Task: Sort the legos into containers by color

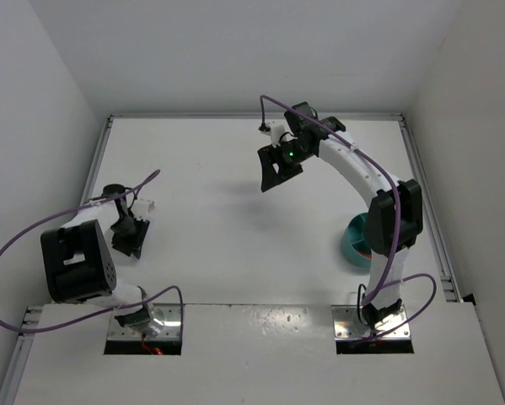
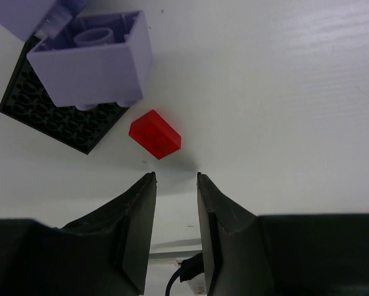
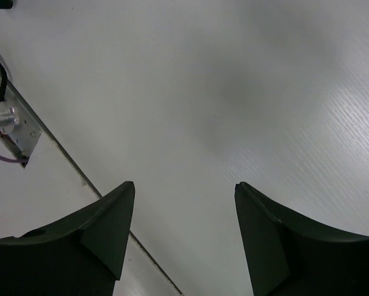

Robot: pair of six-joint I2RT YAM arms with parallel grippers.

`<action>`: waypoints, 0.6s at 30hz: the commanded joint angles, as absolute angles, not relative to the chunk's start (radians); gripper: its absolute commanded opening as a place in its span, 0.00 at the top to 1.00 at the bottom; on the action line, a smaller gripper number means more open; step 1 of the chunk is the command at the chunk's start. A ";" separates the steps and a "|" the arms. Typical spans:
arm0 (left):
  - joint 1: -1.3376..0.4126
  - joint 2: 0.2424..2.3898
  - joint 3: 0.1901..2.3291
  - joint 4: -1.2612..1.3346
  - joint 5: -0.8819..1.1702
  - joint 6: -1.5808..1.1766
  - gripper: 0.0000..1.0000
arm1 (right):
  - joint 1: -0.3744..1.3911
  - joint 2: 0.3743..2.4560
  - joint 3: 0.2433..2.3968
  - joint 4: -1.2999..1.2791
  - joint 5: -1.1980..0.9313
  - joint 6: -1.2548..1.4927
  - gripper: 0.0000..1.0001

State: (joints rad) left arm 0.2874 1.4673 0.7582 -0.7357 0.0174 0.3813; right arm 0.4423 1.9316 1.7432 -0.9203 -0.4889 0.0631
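Though the left fingers (image 2: 148, 188) are nearest to any work, they pinch nothing: in the left wrist view I see them standing a narrow gap apart, with only bare desk (image 1: 210, 228) between the tips. Just ahead of them lies a red lego (image 2: 154, 134), flat on the desk and free on all sides. Beyond it sits a lavender brick (image 2: 92, 61) resting partly on a black studded plate (image 2: 55, 117), and the corner of a second lavender piece (image 2: 24, 15) shows at the top edge of that view. So I count at least four legos unsorted on the left side of the desk.

The right fingers (image 3: 110, 228) are spread wide and empty, hanging over a blank stretch of desk towards the far side, with no brick in their view at all.

The teal bowl (image 1: 353, 240) sits near the right arm's base, well apart from the bricks by the left arm, and the right arm's elbow hides most of it from above. I cannot tell whether any compartment holds a lego, nor can I find the yellow or cream pieces in any view.

My reading is that most of the sorting is left to do. The red lego looks like the piece in hand, not yet gripped, and each brick here has the width of the desk to cross to reach the bowl.
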 commanded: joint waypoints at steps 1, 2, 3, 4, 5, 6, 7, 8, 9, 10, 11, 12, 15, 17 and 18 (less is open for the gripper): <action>0.279 1.511 0.791 -0.683 0.003 0.313 0.61 | 0.449 1.921 1.750 -0.911 -0.485 0.042 0.34; 0.270 1.520 0.792 -0.672 -0.008 0.290 0.59 | 0.449 1.921 1.750 -0.911 -0.485 0.041 0.34; 0.270 1.531 0.792 -0.663 -0.008 0.290 0.59 | 0.449 1.921 1.750 -0.911 -0.485 0.041 0.34; 0.270 1.543 0.801 -0.663 -0.017 0.290 0.59 | 0.449 1.921 1.750 -0.911 -0.485 0.041 0.34; 0.270 1.566 0.813 -0.663 -0.017 0.281 0.59 | 0.449 1.921 1.741 -0.911 -0.485 0.041 0.34; 0.270 1.577 0.813 -0.663 -0.026 0.281 0.59 | 0.449 1.921 1.741 -0.911 -0.485 0.041 0.34; 0.270 1.586 0.824 -0.663 -0.026 0.281 0.59 | 0.449 1.911 1.741 -0.911 -0.485 0.041 0.34; 0.270 1.586 0.833 -0.663 -0.026 0.270 0.59 | 0.449 1.911 1.732 -0.911 -0.485 0.041 0.34; 0.270 1.598 0.833 -0.663 -0.026 0.270 0.58 | 0.449 1.911 1.732 -0.911 -0.485 0.041 0.34; 0.270 1.609 0.844 -0.652 -0.026 0.270 0.58 | 0.449 1.911 1.732 -0.911 -0.485 0.041 0.34; 0.270 1.609 0.844 -0.652 -0.037 0.259 0.58 | 0.449 1.911 1.732 -0.911 -0.485 0.041 0.34; 0.270 1.624 0.844 -0.652 -0.046 0.259 0.58 | 0.449 1.911 1.732 -0.911 -0.485 0.041 0.34; 0.270 1.652 0.867 -0.641 -0.046 0.238 0.58 | 0.449 1.911 1.732 -0.911 -0.485 0.041 0.34; 0.279 1.663 0.894 -0.641 -0.032 0.224 0.58 | 0.449 1.902 1.732 -0.911 -0.485 0.041 0.34; 0.279 1.677 0.894 -0.641 -0.032 0.212 0.58 | 0.449 1.902 1.732 -0.911 -0.485 0.041 0.34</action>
State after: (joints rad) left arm 0.2760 1.6421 0.8639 -0.7727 -0.0299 0.2489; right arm 0.4423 1.9316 1.7309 -0.9207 -0.4793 0.0521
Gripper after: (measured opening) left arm 0.422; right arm 0.666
